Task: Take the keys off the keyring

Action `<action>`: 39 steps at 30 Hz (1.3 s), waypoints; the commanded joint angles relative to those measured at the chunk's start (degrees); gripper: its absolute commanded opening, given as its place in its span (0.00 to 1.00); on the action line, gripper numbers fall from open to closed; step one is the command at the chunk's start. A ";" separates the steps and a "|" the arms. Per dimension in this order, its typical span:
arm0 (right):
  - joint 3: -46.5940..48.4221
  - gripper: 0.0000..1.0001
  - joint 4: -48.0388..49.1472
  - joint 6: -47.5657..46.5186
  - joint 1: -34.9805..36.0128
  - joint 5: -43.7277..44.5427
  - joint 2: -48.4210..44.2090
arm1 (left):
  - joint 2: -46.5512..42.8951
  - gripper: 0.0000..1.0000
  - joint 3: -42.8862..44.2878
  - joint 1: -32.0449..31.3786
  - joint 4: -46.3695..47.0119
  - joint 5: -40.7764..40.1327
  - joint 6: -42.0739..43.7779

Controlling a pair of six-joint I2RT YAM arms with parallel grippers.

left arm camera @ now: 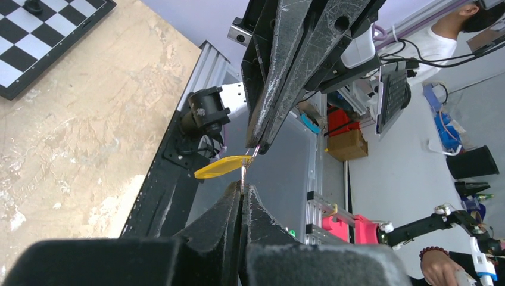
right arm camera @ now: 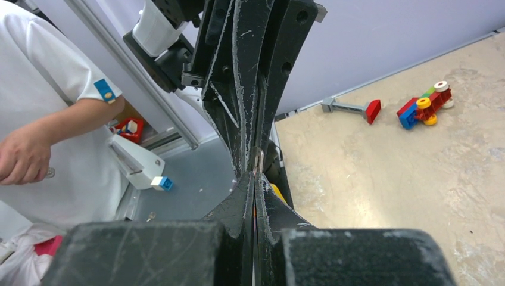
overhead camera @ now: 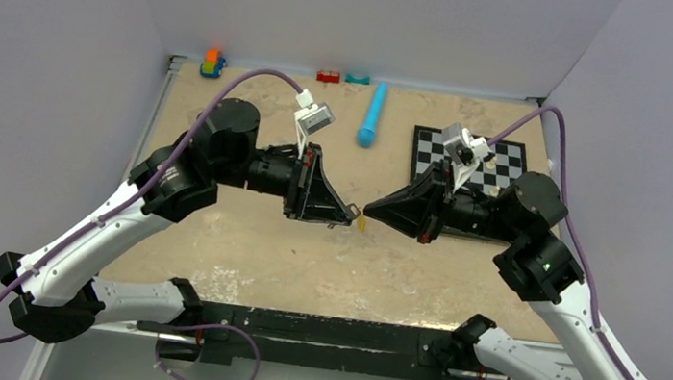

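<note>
Above the middle of the sandy table (overhead camera: 247,257), the left gripper (overhead camera: 349,213) and the right gripper (overhead camera: 371,209) are brought tip to tip, the left reaching in from 9 o'clock and the right from 3 o'clock. In the left wrist view, the left gripper's fingers (left arm camera: 229,205) are seen pressed together on a thin metal strip viewed edge-on, taken to be one of the keys (left arm camera: 244,176); which key cannot be told. At 12 o'clock from it, the right gripper's fingers are clamped on a small wire loop, the keyring (left arm camera: 256,151). A yellow tag (left arm camera: 223,167) is hung from that loop, pointing toward 9 o'clock. The whole bunch is held off the table between the two tips. A chessboard (overhead camera: 511,159) is seen at 2 o'clock from the meeting point, partly covered by the right arm, and a blue cylinder (overhead camera: 373,115) lies at 12 o'clock.
</note>
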 commanded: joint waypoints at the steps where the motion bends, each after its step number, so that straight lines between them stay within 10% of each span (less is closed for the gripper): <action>1: 0.38 0.00 -1.01 -0.84 -0.15 -1.59 -0.52 | -1.55 0.00 2.03 0.32 -3.78 -0.29 2.01; 13: 7.65 0.00 -11.17 -9.28 -0.10 -2.44 5.67 | -0.86 0.00 2.91 0.32 -9.86 -1.27 3.50; 19: 10.80 0.46 -12.61 -9.52 -0.15 -0.18 8.08 | -0.77 0.00 2.90 0.31 -11.31 -5.39 1.68; 23: 11.03 0.60 -12.81 -8.00 -0.15 5.21 7.57 | 0.43 0.00 4.37 0.31 -16.02 -13.77 -1.67; 32: 9.03 0.59 -17.16 -7.55 -0.17 17.01 5.34 | 5.11 0.00 7.07 2.27 -24.85 -25.75 -12.88; 39: 3.65 0.53 -14.49 -6.97 0.09 21.91 1.80 | 7.48 0.00 5.02 7.91 -23.23 -18.97 -29.33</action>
